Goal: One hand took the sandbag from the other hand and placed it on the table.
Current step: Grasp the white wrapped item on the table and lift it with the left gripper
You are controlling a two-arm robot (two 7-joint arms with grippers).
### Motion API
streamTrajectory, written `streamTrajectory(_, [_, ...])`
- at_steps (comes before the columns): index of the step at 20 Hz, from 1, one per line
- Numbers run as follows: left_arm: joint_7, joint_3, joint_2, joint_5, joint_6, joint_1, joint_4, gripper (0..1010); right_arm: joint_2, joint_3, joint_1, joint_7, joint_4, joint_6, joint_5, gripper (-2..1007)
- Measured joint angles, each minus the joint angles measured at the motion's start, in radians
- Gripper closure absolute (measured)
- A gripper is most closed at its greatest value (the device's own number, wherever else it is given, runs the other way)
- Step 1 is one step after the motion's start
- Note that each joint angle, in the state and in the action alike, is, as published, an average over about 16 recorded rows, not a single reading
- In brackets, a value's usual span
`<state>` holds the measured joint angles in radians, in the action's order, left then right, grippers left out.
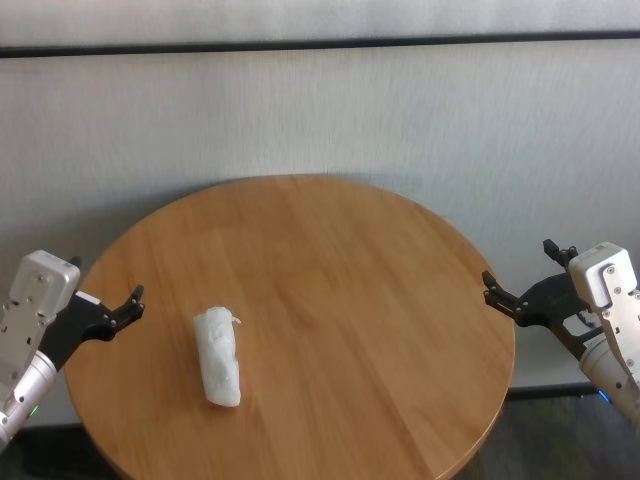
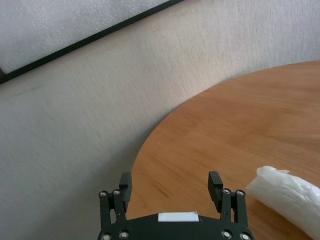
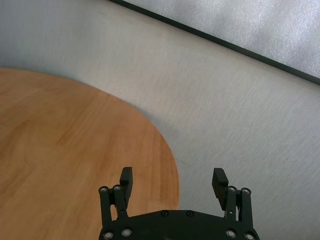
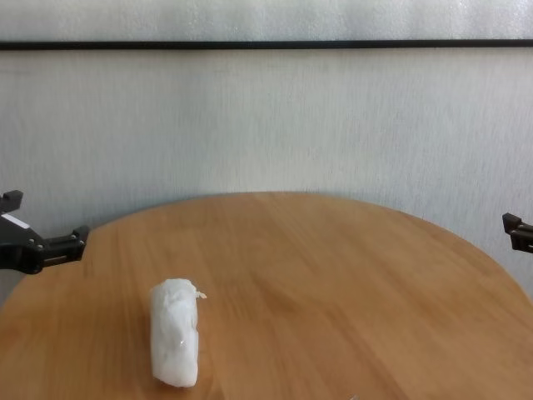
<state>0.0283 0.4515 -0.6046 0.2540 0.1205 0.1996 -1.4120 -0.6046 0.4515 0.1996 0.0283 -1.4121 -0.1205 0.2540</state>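
The white lumpy sandbag (image 1: 218, 356) lies on the round wooden table (image 1: 330, 290), on its left front part, free of both grippers. It also shows in the chest view (image 4: 175, 333) and the left wrist view (image 2: 287, 197). My left gripper (image 1: 105, 285), the one with the green ring, is open and empty at the table's left edge, a short way left of the bag. My right gripper (image 1: 518, 270), the one with the blue ring, is open and empty at the table's right edge, far from the bag. Both wrist views show spread fingers with nothing between them (image 2: 170, 177) (image 3: 173, 173).
A pale grey wall (image 1: 320, 110) with a dark horizontal strip (image 1: 320, 44) stands behind the table. The table top (image 4: 333, 275) bears only the sandbag.
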Motion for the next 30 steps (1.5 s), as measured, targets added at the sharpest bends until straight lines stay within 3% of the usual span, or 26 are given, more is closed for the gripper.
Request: streamTrajectory(30, [-0.007,-0.002,-0.008,0.000,-0.005,-0.006,-0.013,10,0.000,0.000,0.000,0.000,0.000,0.000,0.000,3])
